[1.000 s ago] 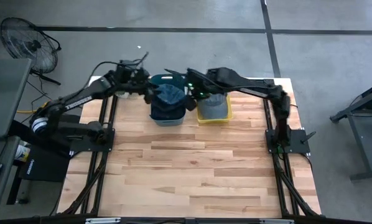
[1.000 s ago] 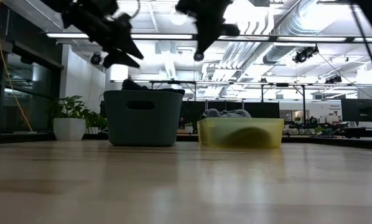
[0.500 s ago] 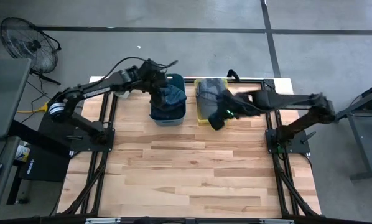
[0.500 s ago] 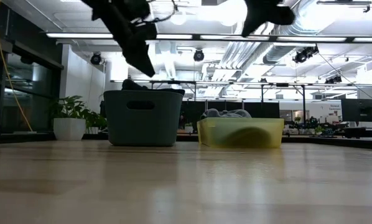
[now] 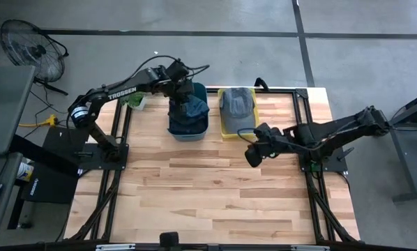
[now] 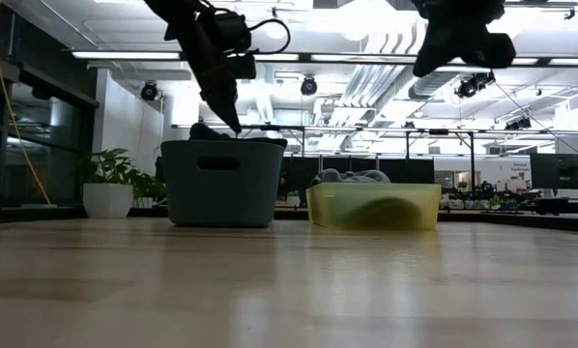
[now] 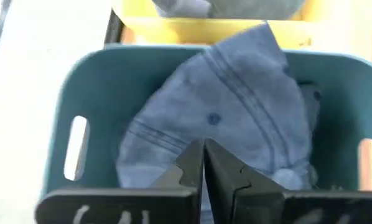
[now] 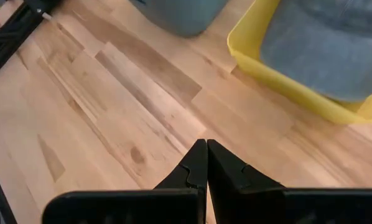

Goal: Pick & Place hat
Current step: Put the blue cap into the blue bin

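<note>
A blue hat (image 5: 190, 108) lies piled in a teal bin (image 5: 187, 132) at the table's far side, its crown (image 6: 207, 130) rising over the bin's rim. My left gripper (image 7: 203, 146) is shut and points steeply down right at this hat's top, also seen in the low view (image 6: 236, 126). A grey hat (image 5: 236, 104) lies in the yellow bin (image 5: 226, 131) beside it. My right gripper (image 5: 252, 155) is shut over bare wood, on the near side of the yellow bin, with nothing between its fingers (image 8: 195, 162). My left gripper's shut fingertips (image 7: 195, 155) stand at the blue hat's crown (image 7: 236, 106), coming from above and slanting down. No cloth shows between the fingers. I cannot tell whether they touch or pinch the hat.
The teal bin (image 6: 221, 184) and the yellow bin (image 6: 371, 208) stand side by side at the far edge. A potted plant (image 6: 110, 184) stands far left. A fan (image 5: 31, 49) is on the floor beyond the table. Bare wooden table (image 5: 215, 195) spreads across the near half.
My left gripper has swung from the teal bin's far left to over the bin, tipped further down, rolled, and shut. My right gripper has drawn back from above the bins toward the near right and sunk over bare wood, uncovering the grey hat in the yellow bin.
</note>
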